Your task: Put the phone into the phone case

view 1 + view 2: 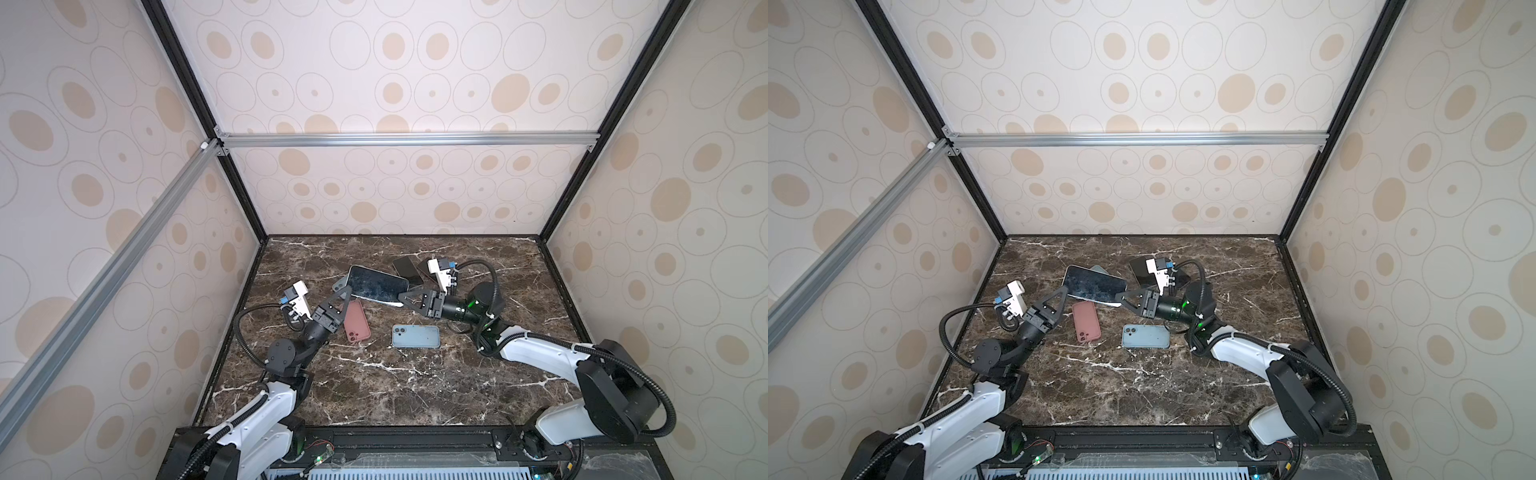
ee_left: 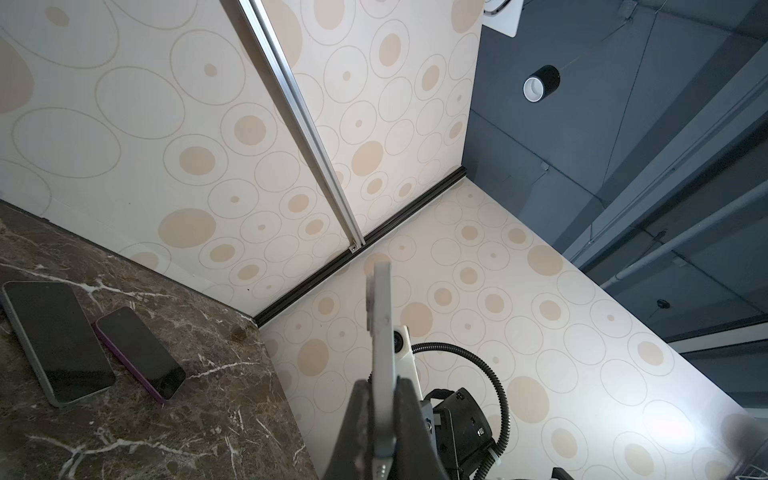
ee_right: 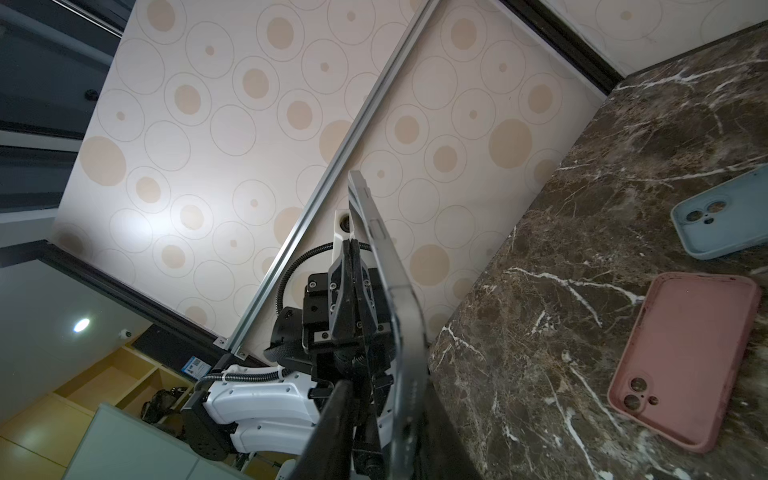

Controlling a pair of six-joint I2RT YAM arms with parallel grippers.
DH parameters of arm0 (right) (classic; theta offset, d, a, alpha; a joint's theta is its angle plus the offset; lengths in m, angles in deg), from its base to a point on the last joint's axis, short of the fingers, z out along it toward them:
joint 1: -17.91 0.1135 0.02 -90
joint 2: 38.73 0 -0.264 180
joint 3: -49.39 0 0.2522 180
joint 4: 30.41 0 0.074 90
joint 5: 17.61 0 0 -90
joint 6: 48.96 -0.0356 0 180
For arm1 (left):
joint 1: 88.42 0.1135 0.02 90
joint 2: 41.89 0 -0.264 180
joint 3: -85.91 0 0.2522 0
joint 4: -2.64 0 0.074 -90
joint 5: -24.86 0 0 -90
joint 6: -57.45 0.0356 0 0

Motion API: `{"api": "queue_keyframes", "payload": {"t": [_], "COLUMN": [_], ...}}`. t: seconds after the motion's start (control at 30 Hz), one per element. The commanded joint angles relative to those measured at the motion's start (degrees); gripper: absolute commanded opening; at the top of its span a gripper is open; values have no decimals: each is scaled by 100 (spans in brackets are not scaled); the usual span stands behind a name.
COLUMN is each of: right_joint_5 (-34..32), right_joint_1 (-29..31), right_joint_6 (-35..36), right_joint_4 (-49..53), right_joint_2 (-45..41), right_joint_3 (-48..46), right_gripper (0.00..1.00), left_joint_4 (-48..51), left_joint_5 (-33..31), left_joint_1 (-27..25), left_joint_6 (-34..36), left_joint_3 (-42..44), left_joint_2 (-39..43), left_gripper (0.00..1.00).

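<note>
While left claw (image 2: 382, 392) clamps phone (image 2: 381, 324) | right wrist alone shows right claw (image 3: 386, 390) apart around it

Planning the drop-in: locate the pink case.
In both top views the pink case lies on the table left of centre, beside the left gripper, blue case to its right.

Both top views: stereo head high above the near edge of the marble tabletop (image 1: 374, 386), pitched down toward its far wall; wide, whole tabletop in frame, content near identical. Left wrist: high over the tabletop, tilted up, tight on the phone (image 2: 382, 353) edge-on; two dark phones (image 2: 58, 340) on the tabletop behind. Right wrist: same phone edge-on from its opposite end; pink case (image 3: 685, 357) and blue case (image 3: 723, 212) on the tabletop. Wrist views share only the phone; top views take in all of it.
</note>
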Motion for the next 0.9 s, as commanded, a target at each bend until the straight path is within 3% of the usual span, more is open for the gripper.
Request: {"api": "queue_keyframes", "payload": {"t": [0.0,0.67,0.87], "right_joint_5": [114,-147,-338], "right_joint_1": [-3,-15,-44], "right_joint_6": [-161,-353,-127], "right_joint_4": [-485,-741,-269], "right_joint_2": [23,-7,-181], "right_joint_3": [172,41,-11], "right_gripper": [23,8,1], "left_joint_4": [-578,-528,-167], "left_joint_5": [-40,161,88], "left_joint_1": [21,23,21], "left_joint_6": [-176,-316,-223], "left_joint_3": [-60,-6,6], "left_joint_2": [20,-235,-158], "left_gripper": [0,0,29]}}
